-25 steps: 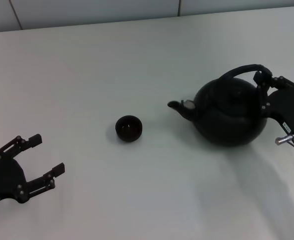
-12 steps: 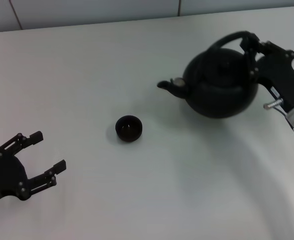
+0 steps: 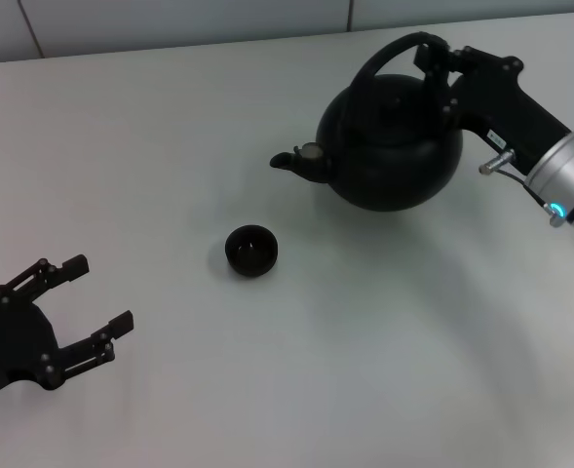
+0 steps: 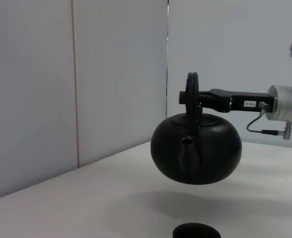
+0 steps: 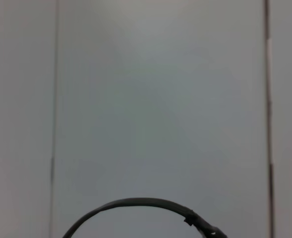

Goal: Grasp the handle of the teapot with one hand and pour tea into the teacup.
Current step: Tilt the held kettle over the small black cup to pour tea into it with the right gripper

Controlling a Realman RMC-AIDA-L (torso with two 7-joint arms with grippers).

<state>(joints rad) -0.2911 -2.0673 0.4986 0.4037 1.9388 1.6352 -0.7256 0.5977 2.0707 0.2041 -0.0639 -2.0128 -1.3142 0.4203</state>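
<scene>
A: What is the right gripper (image 3: 440,60) doing?
B: It is clamped on the handle (image 3: 389,57). The teapot (image 3: 389,151) hangs in the air, far right of the teacup (image 3: 251,250).
A: How to pour well?
B: Bring the spout (image 3: 288,162) over the cup, then tip slowly. The left gripper (image 3: 90,302) rests open, near left.

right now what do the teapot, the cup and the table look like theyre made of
Teapot: matte black with almost no shine, which suggests cast iron or dark stoneware; the look leaves it open. It hangs off the table from the right gripper, shut on its handle.
Cup: dark brown-black, dull, probably glazed ceramic.
Table: smooth pale surface with a soft sheen, likely laminate.
The left gripper rests open.
</scene>
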